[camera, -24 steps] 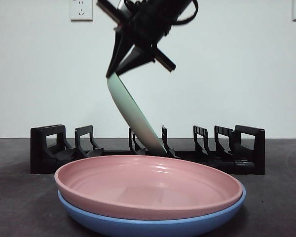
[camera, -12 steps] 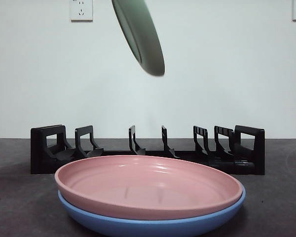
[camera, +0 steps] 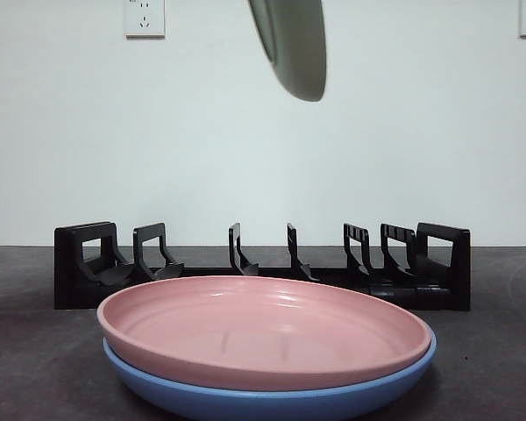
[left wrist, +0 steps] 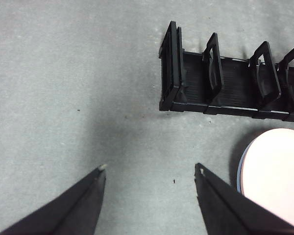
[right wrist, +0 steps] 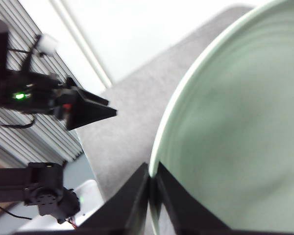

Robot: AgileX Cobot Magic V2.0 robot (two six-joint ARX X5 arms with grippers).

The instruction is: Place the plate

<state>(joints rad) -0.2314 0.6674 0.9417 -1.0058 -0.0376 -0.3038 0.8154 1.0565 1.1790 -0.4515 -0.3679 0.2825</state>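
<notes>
No brand, label or writing can be read anywhere. Against the frame half a second back, the green plate (camera: 291, 48) has shifted rightward and slightly higher in the front view; only its lower part hangs from the top edge, right of centre, well above the black rack (camera: 263, 274). A second ago its edge sat down among the rack's middle dividers. The pink plate (camera: 265, 329) stays nested on the blue plate (camera: 272, 396) in the lower foreground on the worktop (camera: 35, 351). The right claw (right wrist: 153, 188) is pinched narrowly on the green plate's rim. The left claw (left wrist: 151, 169) hangs spread wide, empty, above bare worktop near the rack's end.
</notes>
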